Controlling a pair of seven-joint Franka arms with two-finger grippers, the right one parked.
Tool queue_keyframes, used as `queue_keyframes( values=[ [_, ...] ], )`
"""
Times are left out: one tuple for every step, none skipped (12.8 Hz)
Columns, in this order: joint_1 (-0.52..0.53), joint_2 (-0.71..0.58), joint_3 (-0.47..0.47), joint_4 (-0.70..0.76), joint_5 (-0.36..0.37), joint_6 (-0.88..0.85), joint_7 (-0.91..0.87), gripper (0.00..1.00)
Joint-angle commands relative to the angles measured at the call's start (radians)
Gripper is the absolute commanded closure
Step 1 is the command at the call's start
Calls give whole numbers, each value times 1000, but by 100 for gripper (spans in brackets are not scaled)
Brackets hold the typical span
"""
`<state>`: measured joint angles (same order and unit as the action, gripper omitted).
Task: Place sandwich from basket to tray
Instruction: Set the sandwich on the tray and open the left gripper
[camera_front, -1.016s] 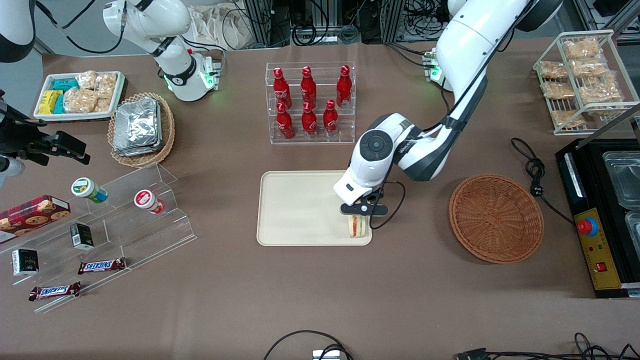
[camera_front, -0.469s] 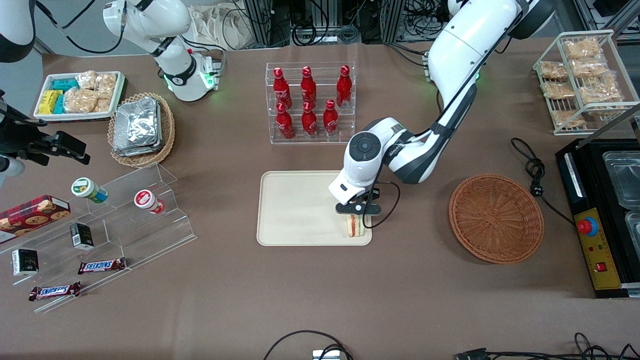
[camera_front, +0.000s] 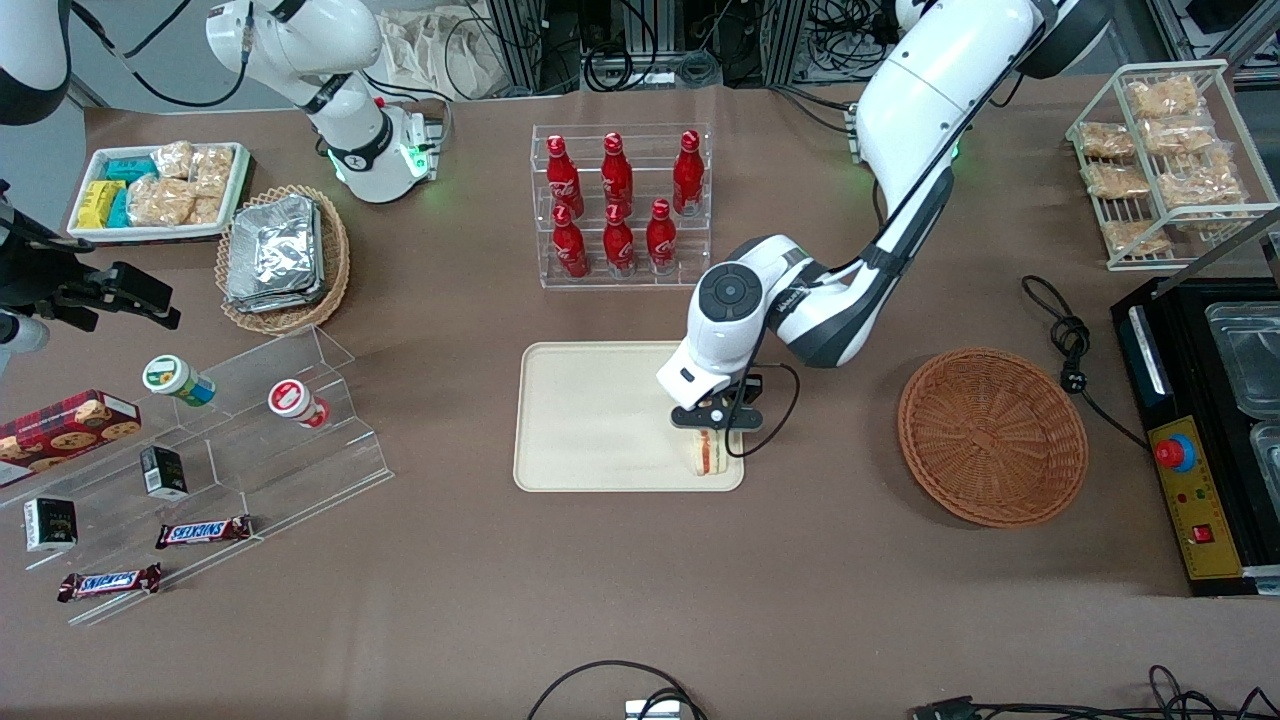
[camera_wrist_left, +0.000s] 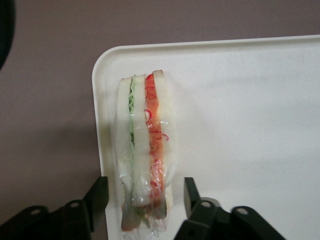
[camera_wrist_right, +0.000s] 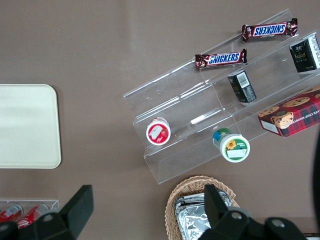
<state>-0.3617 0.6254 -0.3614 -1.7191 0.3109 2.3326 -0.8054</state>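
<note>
The sandwich stands on its edge in the corner of the tray nearest the front camera at the working arm's end, just inside the rim. It is a pale bread wedge in clear wrap (green filling in one layer, orange-red in the next), its cut edge facing up. The gripper sits directly over it, fingers spread to either side and seemingly clear of the wrap. The tray is cream-beige, flat, with rounded corners. The round reddish-brown wicker basket lies well apart, toward the working arm's end.
</note>
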Motion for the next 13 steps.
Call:
queue_keyframes(
  values=[
    [-5, -4, 1, 1, 13, 11, -24, 0],
    [-3, -4, 1, 1, 13, 11, -24, 0],
    [-3, -4, 1, 1, 13, 11, -24, 0],
    [-5, -6, 2, 1, 13, 11, -24, 0],
    [-5, -7, 4, 1, 11, 11, -24, 0],
    [-5, -13, 6, 1, 10, 11, -23, 0],
    [-3, -21, 6, 3, 8, 11, -21, 0],
    [-2, -39, 7, 4, 7, 11, -18, 0],
    [4, -64, 9, 6, 5, 11, -15, 0],
    [13, -94, 13, 6, -13, 10, -14, 0],
    [24, -131, 31, 4, -82, 8, -2, 0],
    [39, -172, 45, 3, -158, -2, 30, 0],
    [71, -212, 50, -2, -200, -16, 98, 0]
  ],
)
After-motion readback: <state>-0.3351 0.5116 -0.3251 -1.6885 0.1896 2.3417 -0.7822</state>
